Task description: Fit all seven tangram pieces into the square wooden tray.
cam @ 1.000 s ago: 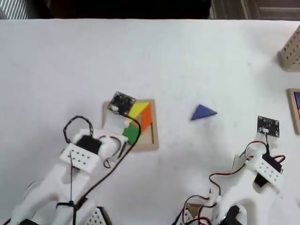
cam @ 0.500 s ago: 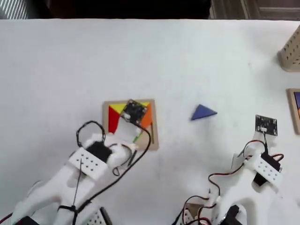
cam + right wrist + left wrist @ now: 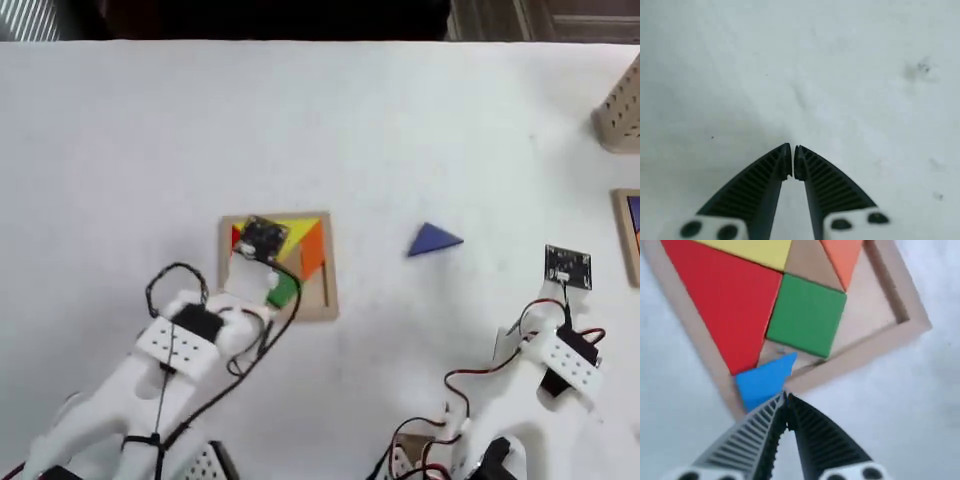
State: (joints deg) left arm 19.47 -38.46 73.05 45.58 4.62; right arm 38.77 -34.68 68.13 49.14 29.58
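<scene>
— White table (image 3: pixel 400 130) heads our list as the largest item. What do we enter next?

— We enter the two arms, both at the near edge in the high view: the left arm (image 3: pixel 180 340) is over the tray, and the right arm (image 3: pixel 560 350) is well apart from it, over bare table.

— And the square wooden tray (image 3: pixel 312 313)?

— We log it flat on the table under the left arm. In the left wrist view we count inside it a large red triangle (image 3: pixel 725 300), a yellow triangle (image 3: pixel 752 250) touching one of its shorter edges, a green square (image 3: pixel 806 315) against the red piece, and an orange parallelogram (image 3: pixel 842 255) just beyond the square. Bare wood shows between them and along one side.

— Loose pieces?

— We have a dark blue triangle (image 3: pixel 433 240) on the table, between the tray and the right arm and touching neither. A light blue piece (image 3: pixel 762 382) sits at the tray's rim by the red triangle's point. We cannot tell whether it lies flat inside.

— Smallest entries, the grippers?

— We note the left gripper (image 3: pixel 786 401) with fingers pressed together, tips just at the light blue piece's edge and gripping nothing. The right gripper (image 3: pixel 792 162) is also closed and holds nothing.
</scene>
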